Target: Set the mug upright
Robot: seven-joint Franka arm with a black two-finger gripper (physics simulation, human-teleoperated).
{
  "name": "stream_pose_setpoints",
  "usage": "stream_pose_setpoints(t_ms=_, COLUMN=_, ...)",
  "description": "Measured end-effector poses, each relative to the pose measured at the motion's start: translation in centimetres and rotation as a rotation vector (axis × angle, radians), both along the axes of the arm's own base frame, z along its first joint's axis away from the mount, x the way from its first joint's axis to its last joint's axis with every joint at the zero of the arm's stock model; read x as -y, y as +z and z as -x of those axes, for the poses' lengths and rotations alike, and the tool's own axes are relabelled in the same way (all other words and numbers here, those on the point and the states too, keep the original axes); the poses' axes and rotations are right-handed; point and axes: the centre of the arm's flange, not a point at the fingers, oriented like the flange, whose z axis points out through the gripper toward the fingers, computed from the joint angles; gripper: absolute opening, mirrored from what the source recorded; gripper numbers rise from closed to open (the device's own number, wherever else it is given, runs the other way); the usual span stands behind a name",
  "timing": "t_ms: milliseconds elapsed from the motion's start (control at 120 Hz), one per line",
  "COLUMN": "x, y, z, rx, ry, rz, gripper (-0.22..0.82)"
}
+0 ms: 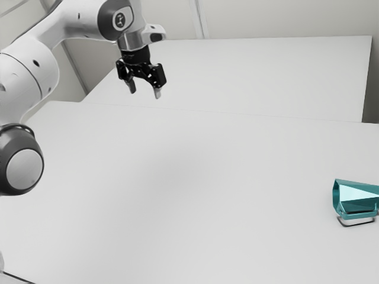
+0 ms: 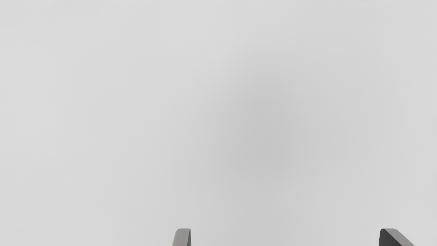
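And the fingers (image 2: 182,237) are wide apart, a broad gap between the tips, nothing gripped and nothing touched. They belong to the gripper (image 1: 144,91), up in the upper left of the exterior view, pointing down and held above the table (image 1: 177,248). That height looks useful: room to travel and turn before any descent, with the spread ready to take a body or rim.

Out to the far right now, a little below mid-height, there's the teal mug (image 1: 355,198), cut by the frame's edge and well apart from the gripper. It's down on its side, its wide end towards the exterior view's left, its long side along the tabletop. That pose is the whole job, and righting it is all to do. The next move likely calls for a long reach across, then a grip and a tilt; a loose hold could let it roll or slip.
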Motion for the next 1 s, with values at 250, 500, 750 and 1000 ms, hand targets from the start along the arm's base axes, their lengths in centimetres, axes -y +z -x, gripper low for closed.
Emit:
stream_pose_setpoints(t_ms=250, x=0.2, y=-0.7, z=1.1, rx=-0.023, ry=0.005, rz=0.068, gripper=0.6)
stream_pose_setpoints(t_ms=500, x=7.1, y=-7.1, z=7.0, rx=-0.046, ry=0.029, rz=0.421, gripper=0.6)
stream_pose_setpoints(t_ms=750, x=18.4, y=-13.6, z=11.2, rx=-0.096, ry=0.106, rz=0.769, gripper=0.6)
stream_pose_setpoints(t_ms=1000, x=26.7, y=-18.0, z=13.1, rx=-0.071, ry=0.082, rz=0.891, gripper=0.6)
